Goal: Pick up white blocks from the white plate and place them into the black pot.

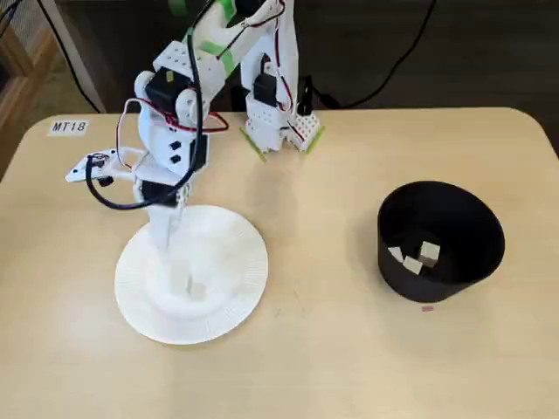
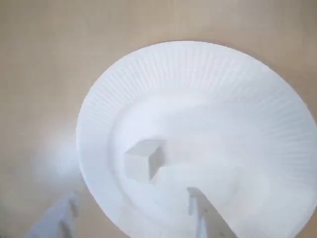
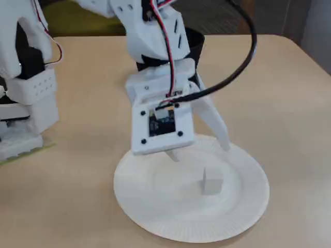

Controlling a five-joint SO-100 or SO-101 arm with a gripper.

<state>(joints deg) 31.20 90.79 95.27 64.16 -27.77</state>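
The white plate (image 1: 229, 301) lies on the table at the left of a fixed view. One white block (image 1: 193, 287) sits on it, and it also shows in the wrist view (image 2: 143, 159) and in the other fixed view (image 3: 211, 184). My gripper (image 3: 200, 151) hangs open and empty just above the plate (image 3: 155, 206), its tips short of the block and not touching it. In the wrist view the plate (image 2: 198, 74) fills the frame and my gripper (image 2: 131, 218) enters from the bottom edge. The black pot (image 1: 454, 209) stands at the right with three white blocks (image 1: 427, 253) inside.
The arm's base (image 1: 279, 122) stands at the back of the wooden table (image 1: 332, 367). A label reading MT18 (image 1: 68, 127) is stuck at the back left corner. A small pink mark (image 1: 427, 307) lies in front of the pot.
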